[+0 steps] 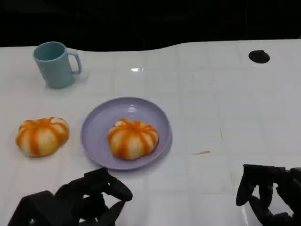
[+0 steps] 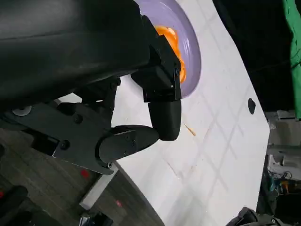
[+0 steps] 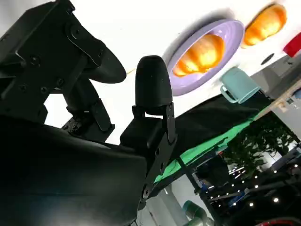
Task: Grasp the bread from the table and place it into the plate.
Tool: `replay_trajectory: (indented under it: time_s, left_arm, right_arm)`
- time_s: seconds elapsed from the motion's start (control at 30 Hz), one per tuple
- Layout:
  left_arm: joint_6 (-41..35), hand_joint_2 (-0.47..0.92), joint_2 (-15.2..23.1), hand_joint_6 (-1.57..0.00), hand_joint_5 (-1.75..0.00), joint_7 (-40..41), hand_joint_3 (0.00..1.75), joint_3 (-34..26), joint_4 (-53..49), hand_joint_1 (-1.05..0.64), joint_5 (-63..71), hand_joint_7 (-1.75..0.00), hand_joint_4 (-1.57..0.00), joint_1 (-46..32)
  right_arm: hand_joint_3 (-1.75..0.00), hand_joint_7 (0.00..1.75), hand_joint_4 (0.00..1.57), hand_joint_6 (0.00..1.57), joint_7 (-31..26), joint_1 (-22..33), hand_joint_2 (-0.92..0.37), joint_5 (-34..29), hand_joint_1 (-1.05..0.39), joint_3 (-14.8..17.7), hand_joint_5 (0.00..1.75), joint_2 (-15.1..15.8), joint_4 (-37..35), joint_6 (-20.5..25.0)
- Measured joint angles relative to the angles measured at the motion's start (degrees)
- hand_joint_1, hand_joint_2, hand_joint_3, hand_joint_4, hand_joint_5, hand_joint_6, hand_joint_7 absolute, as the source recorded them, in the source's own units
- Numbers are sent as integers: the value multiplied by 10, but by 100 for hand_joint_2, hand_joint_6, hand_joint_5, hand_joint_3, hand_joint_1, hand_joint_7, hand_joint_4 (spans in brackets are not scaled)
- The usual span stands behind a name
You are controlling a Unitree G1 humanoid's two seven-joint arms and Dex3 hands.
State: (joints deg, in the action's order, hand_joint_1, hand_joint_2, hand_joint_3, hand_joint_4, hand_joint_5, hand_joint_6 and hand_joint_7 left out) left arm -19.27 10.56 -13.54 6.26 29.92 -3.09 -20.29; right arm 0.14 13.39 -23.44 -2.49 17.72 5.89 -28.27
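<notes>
1 bread [image 1: 133, 139] is seen resting in the middle of the purple plate [image 1: 96, 127], so that part of the job is judged done. A 2nd bread [image 1: 42, 136] is left on the white table [image 1: 211, 117], just beside the plate's left rim, presumably the next to be fetched. A teal mug [image 1: 55, 64] is parked well behind. The left hand [image 1: 89, 197] is held low near the table edge, fingers closed, nothing gripped. The right hand [image 1: 268, 195] is kept clear too, fingers loosely curled and empty.
</notes>
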Motion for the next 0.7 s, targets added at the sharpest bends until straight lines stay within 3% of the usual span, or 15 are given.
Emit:
replay_trajectory:
  time_s: [0.7]
  left_arm:
    - [1,81,4,-61,-175,-1,65,-9,-2,-23,-4,-129,-66,1]
  right_arm:
    - [-144,148,94,82,-34,-16,-20,-50,-7,-11,175,0,-30,-1]
